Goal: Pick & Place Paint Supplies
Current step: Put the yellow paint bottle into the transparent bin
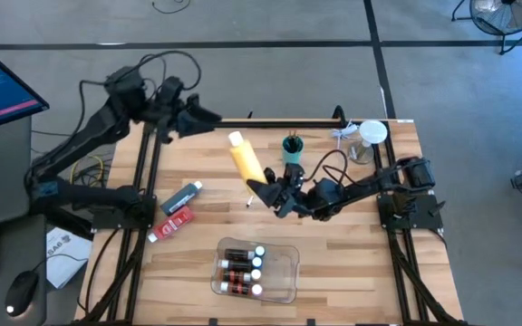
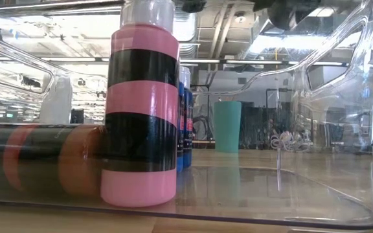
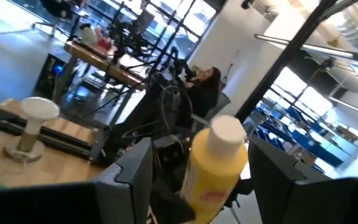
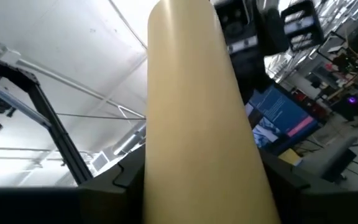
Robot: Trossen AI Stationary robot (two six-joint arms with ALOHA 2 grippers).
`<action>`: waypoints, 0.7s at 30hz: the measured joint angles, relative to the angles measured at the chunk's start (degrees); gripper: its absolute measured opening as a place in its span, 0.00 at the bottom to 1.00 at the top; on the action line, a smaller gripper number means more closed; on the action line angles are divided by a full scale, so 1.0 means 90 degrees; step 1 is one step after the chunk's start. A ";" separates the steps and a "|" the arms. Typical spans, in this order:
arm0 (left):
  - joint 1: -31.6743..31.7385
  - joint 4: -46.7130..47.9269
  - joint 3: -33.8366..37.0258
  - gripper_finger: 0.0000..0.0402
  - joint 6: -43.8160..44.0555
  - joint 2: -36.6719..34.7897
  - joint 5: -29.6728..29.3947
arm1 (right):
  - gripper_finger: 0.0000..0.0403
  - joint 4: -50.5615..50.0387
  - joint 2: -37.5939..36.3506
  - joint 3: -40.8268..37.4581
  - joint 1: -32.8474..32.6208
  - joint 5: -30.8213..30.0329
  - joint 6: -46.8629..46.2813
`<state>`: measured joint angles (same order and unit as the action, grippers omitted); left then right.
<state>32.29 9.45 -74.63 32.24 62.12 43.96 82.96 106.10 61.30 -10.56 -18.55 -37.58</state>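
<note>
The right hand (image 1: 259,188) is clamped on the lower end of the yellow bottle (image 1: 245,158), which is held tilted in the air, well above the middle of the worktop (image 1: 352,254), its white cap toward 11 o'clock. The left hand (image 1: 208,118) hangs at the 11 o'clock edge with its fingers apart, holding nothing. Small bottles (image 1: 241,268) lie in the tray (image 1: 284,272) at 6 o'clock; two tubes (image 1: 179,210) lie at 9 o'clock.

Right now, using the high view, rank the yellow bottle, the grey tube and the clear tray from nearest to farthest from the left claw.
1. yellow bottle: just ahead of the left claw, above mid-table.
2. grey tube: lying on the table's left side.
3. clear tray: low in the picture, centre, farthest.
</note>
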 joint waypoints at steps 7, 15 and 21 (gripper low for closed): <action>-0.0827 0.0093 -0.0377 0.44 -0.0285 0.0273 -0.0459 | 0.43 -0.0038 0.0000 0.0000 -0.0076 -0.0016 0.0328; -0.1024 0.1093 -0.0382 0.49 -0.0408 0.0142 -0.0723 | 0.48 -0.0245 0.0000 0.0000 -0.0075 -0.0015 0.0192; -0.1276 0.1145 -0.0377 0.54 -0.0560 0.0312 -0.0680 | 0.43 -0.0384 0.0002 0.0000 -0.0073 -0.0015 0.0219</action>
<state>20.80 19.75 -78.02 27.20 64.93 37.83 79.50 106.13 61.30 -11.22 -18.68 -35.61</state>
